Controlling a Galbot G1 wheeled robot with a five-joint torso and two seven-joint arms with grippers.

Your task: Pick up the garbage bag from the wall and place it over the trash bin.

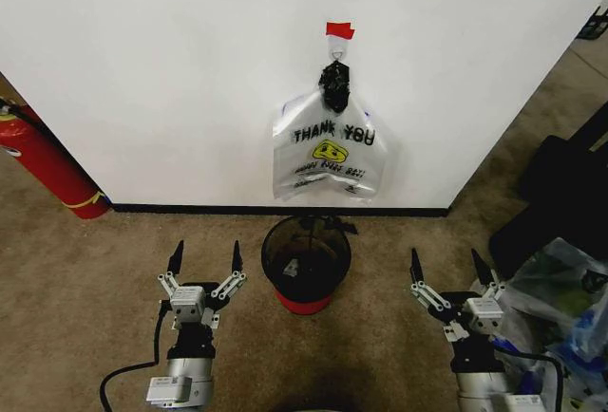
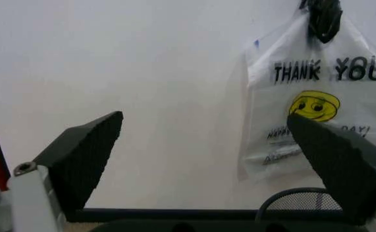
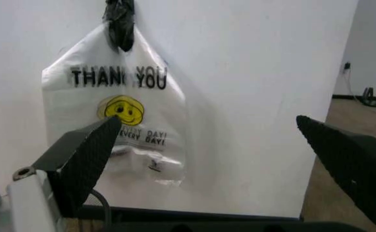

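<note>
Garbage bag (image 1: 329, 149) hangs knotted on the wall (image 1: 171, 70) hook, above trash bin (image 1: 306, 262) — my left claw (image 1: 205, 260) and right claw (image 1: 450, 268) both spread, empty.

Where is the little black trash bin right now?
In the head view, the trash bin stands on the carpet in the middle, close to the wall, right under the hanging "THANK YOU" bag, between the left gripper and right gripper.

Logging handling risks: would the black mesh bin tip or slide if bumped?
The trash bin looks like open wire mesh, so it is probably light and easily nudged. It stands on carpet, which may resist sliding, so a high push could tip it.
</note>
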